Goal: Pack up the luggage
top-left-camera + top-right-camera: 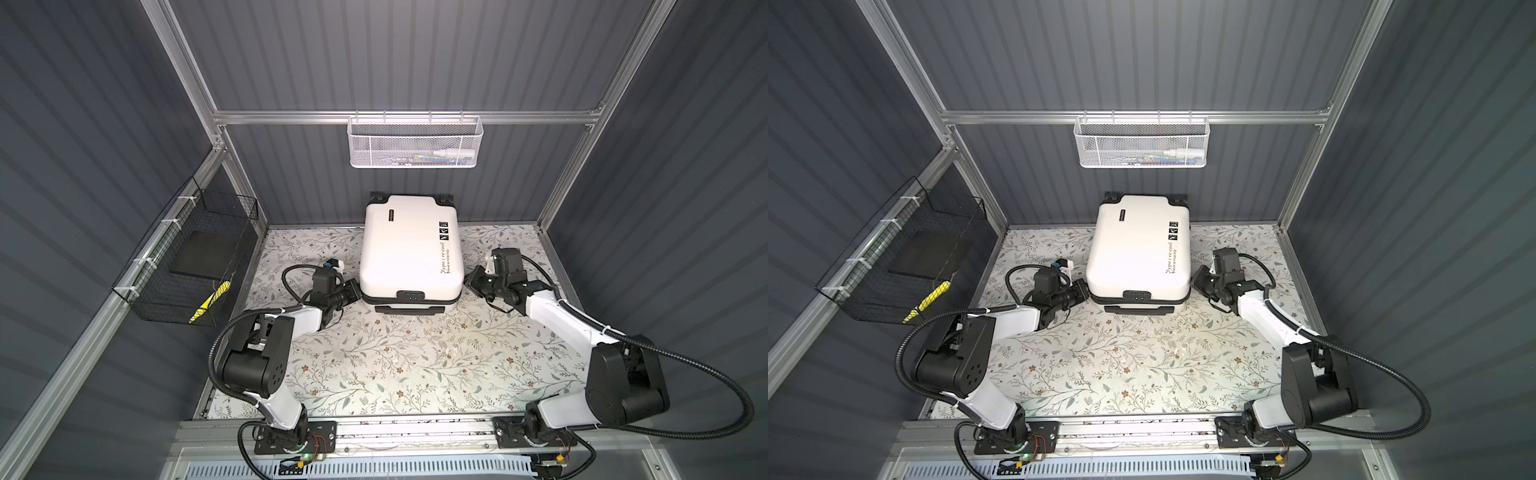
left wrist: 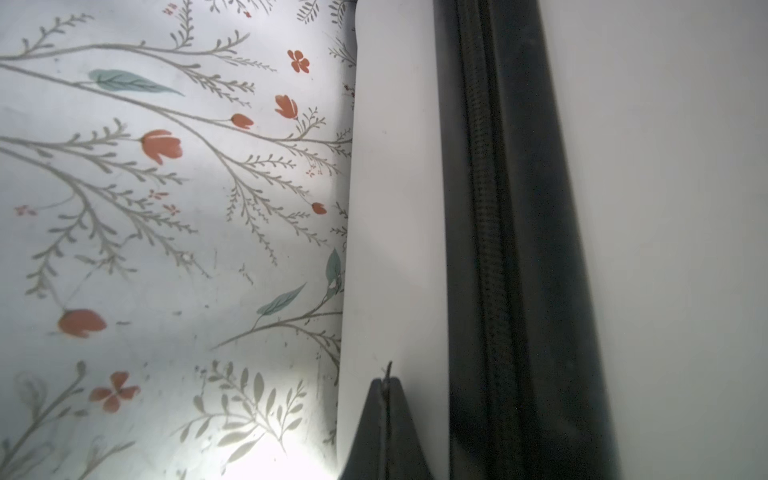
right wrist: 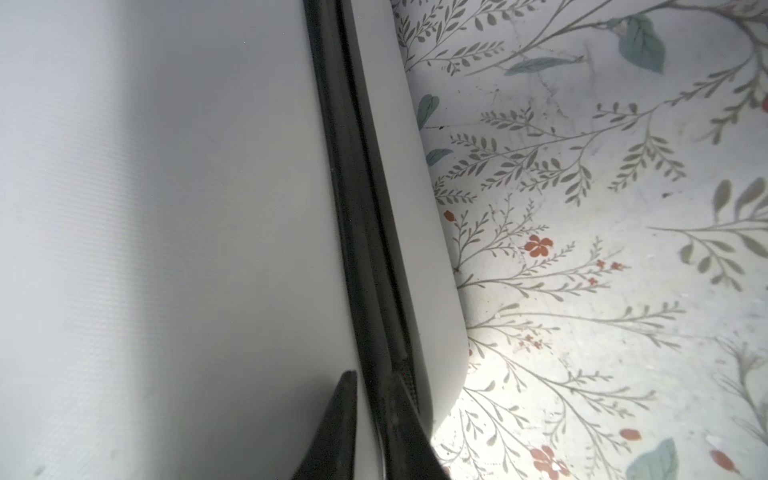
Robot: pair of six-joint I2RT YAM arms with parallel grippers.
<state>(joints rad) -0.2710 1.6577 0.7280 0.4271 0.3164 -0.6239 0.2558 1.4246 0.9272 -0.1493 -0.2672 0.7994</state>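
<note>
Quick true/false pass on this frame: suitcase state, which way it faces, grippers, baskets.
1. The suitcase lies closed on the table. True.
2. Its wheels point toward the front of the table. False: they are at the back, and the handle is at the front.
3. The left gripper is shut. True.
4. The white basket hangs on the left wall. False: it hangs on the back rail. The black basket is the one on the left.
5. The right gripper is at the side of the suitcase opposite the left gripper. True.
</note>
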